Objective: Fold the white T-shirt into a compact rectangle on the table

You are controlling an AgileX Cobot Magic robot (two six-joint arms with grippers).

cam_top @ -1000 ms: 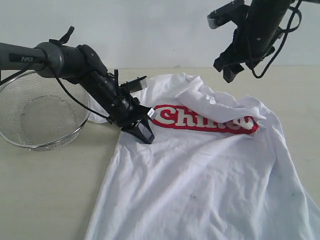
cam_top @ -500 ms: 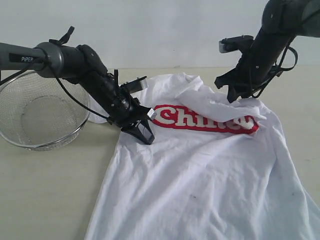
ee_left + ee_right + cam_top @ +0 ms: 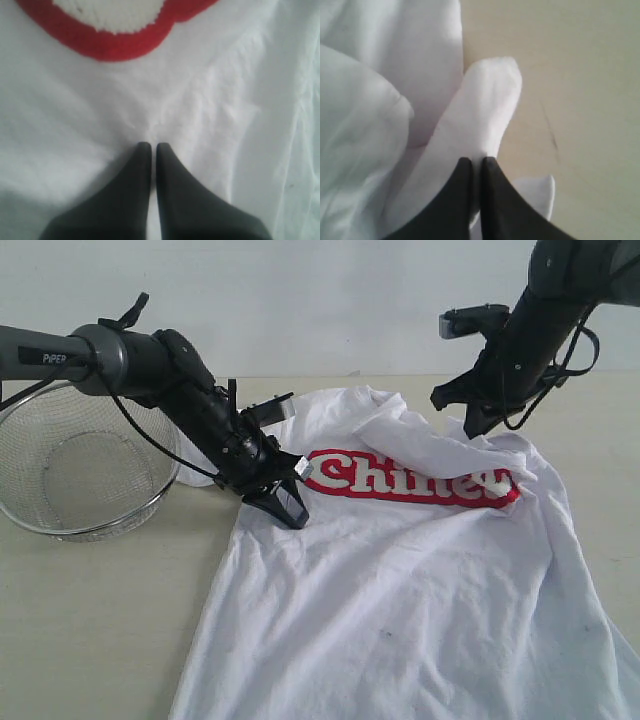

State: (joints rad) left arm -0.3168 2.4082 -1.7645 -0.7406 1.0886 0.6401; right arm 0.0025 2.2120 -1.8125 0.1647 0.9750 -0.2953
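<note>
A white T-shirt (image 3: 400,590) lies chest-up across the middle and right of a pale worktop (image 3: 90,620), its hem running off toward the near edge. White lettering (image 3: 410,480) on a red backing crosses the chest. The far part of the shirt, around the collar and one sleeve, is bunched and partly folded over the lettering. A round wire-mesh basket (image 3: 30,440) sits near the worktop's left edge, just beside the shirt.

The left hand (image 3: 290,505) is down on the shirt's left side, just beside the first letter. Its jaws are together, and cloth puckers toward their tips, so it appears to pinch a little fabric. The right hand (image 3: 472,425) is at the shirt's far right shoulder area, toward the far edge. Its jaws are together on a raised ridge of white cloth, with bare worktop just beyond.

The step in hand looks like gripping both sides to straighten the bunched top. To do it well, both pinches should be firm and catch only the layer meant to move. The two hands should draw apart evenly and stay low, so the cloth tautens without dragging the whole shirt. The left arm should keep clear of the basket.
</note>
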